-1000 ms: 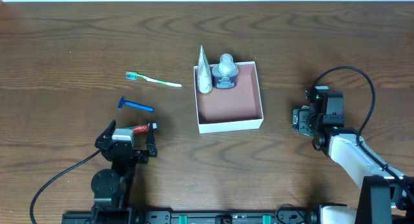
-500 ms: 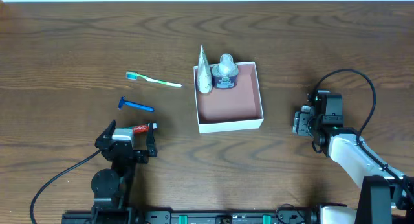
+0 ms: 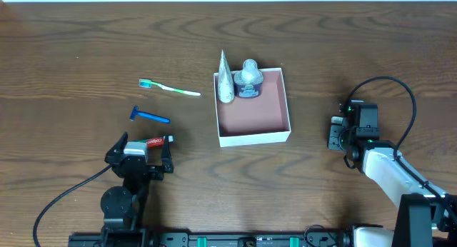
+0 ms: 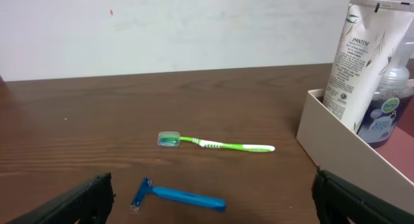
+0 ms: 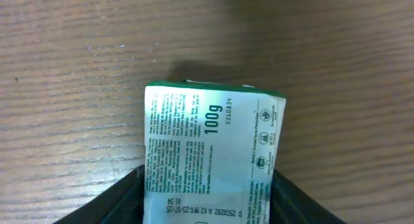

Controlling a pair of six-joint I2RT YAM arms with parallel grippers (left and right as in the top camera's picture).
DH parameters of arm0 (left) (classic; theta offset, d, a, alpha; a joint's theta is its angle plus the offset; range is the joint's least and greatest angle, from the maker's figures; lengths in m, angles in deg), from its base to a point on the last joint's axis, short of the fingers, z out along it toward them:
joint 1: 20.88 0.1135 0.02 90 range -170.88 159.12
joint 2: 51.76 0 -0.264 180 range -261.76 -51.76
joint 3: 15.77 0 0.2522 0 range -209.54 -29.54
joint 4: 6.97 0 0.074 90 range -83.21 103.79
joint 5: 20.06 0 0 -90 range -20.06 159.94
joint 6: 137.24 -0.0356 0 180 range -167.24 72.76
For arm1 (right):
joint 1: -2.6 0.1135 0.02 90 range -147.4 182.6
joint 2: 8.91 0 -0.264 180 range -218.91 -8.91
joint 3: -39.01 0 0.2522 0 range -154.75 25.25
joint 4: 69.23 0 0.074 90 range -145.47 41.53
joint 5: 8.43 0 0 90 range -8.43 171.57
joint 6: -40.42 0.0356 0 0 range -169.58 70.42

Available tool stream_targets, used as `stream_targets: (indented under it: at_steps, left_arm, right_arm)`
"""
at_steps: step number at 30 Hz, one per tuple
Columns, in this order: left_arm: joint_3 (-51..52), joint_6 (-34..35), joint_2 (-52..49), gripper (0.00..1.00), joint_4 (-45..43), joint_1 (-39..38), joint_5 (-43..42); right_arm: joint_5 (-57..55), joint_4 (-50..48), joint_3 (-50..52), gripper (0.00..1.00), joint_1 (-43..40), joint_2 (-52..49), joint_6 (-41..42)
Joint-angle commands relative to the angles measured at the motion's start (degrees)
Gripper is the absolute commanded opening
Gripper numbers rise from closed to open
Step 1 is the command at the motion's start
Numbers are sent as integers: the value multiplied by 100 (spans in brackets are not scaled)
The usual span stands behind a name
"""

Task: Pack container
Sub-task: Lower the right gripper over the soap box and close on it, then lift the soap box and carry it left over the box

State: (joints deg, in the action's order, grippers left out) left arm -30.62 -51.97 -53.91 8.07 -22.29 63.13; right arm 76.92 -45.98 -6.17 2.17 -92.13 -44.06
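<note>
The container point(image 3: 254, 138), a white square box with a pinkish-brown inside, sits mid-table. A white Pantene tube point(image 3: 225, 81) and a blue Dettol bottle point(image 3: 248, 79) stand in its far-left corner. My right gripper point(image 3: 337, 134) is to the right of it and part open around a white-and-green soap packet point(image 5: 210, 133) just above the table. My left gripper point(image 3: 141, 155) is open and empty at the front left. A red toothpaste tube point(image 3: 156, 141) lies just ahead of it. A blue razor point(image 4: 184, 196) and a green toothbrush point(image 4: 217, 144) lie beyond.
In the left wrist view the container wall point(image 4: 349, 153) stands at the right with the Pantene tube point(image 4: 359, 56) and the Dettol bottle point(image 4: 388, 111) over it. Black cables run near both arm bases at the table's front edge.
My right gripper has shifted slightly toward the front and partly closed around the soap packet. The left arm and the other things have not moved.
</note>
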Motion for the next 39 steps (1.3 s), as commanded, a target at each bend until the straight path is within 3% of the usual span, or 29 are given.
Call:
stream_targets:
  at_steps: [1, 7, 14, 19, 25, 29, 39]
  left_arm:
    - [85, -15, -7, 98, 214, -24, -48]
    - [85, -15, -7, 98, 214, -24, -48]
    - [85, -15, -7, 98, 214, -24, -48]
    - [85, -15, -7, 98, 214, -24, -48]
    - [85, -15, -7, 98, 214, -24, -48]
    - [85, -15, -7, 98, 214, -24, -48]
    - [85, -15, -7, 98, 214, -24, -48]
  right_arm:
    - [168, -7, -85, 56, -70, -33, 17]
    - [907, 127, -634, 55, -68, 131, 17]
    - [1414, 935, -1574, 52, -68, 498, -4]
    - [1318, 1119, -1757, 58, -70, 496, -616]
    - [1043, 1134, -1753, 67, -70, -177, -874]
    - [1047, 1204, -1753, 79, -70, -721, -905]
    - [1047, 1353, -1753, 77, -70, -1462, -903]
